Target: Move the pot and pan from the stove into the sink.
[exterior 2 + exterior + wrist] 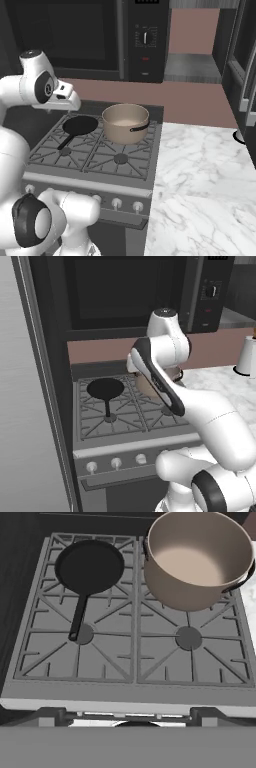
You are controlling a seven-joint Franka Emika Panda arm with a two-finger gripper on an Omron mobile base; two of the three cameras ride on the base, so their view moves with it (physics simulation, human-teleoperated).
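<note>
Fingers (50,716) spread wide, empty, above stove (135,677) front. Pot (197,562) ahead right, pan (90,567) ahead left. We descend over pot rim, straddle wall squarely.

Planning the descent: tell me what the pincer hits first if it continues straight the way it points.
Probably the bare stove grate, between the pan and the pot; depth is uncertain.
</note>
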